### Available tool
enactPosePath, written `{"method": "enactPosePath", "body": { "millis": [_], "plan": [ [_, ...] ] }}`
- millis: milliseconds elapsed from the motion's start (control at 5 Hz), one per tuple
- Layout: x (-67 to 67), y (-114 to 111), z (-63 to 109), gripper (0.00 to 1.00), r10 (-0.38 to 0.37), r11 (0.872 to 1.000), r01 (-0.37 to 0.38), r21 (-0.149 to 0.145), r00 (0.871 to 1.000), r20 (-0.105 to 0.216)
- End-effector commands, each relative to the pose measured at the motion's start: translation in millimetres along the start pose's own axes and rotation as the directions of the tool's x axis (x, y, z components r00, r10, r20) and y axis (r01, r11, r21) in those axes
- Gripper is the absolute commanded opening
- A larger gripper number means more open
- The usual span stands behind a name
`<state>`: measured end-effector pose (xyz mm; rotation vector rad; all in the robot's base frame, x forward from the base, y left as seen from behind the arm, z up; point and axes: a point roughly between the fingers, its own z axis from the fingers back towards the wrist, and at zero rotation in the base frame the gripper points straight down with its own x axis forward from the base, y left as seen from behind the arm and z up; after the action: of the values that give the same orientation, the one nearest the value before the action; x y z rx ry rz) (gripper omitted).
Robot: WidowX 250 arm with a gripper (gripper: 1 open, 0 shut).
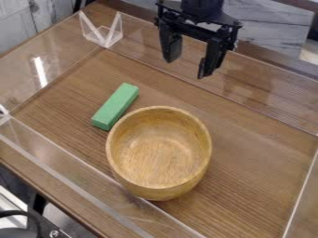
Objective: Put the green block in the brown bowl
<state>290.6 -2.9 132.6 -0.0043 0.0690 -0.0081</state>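
The green block [114, 105] lies flat on the wooden table, just left of and behind the brown bowl [158, 151]. The bowl stands upright at the front centre with nothing inside. My gripper [188, 56] hangs above the table at the back, well behind the bowl and to the right of the block. Its dark fingers [165, 46] point down and stand apart, open, with nothing between them.
Clear acrylic walls [50, 153] ring the table surface. A small clear plastic stand [102, 30] sits at the back left. Bare wood lies to the right of the bowl.
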Motion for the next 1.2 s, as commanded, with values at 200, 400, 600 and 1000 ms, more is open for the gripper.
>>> {"method": "enactPosePath", "body": {
  "millis": [200, 400, 600, 1000],
  "plan": [
    [-25.3, 61.4, -28.7, 1.00, 0.092, 0.996, -0.092, -0.005, 0.996, -0.015],
    [-52.5, 111.3, -44.1, 1.00, 0.112, 0.994, -0.112, -0.008, 0.993, 0.022],
    [-54.4, 116.5, -53.3, 1.00, 0.119, 0.993, -0.118, -0.018, 0.991, 0.054],
    [-43.1, 111.7, -62.9, 1.00, 0.129, 0.991, -0.127, -0.029, 0.990, 0.062]
  ]
}}
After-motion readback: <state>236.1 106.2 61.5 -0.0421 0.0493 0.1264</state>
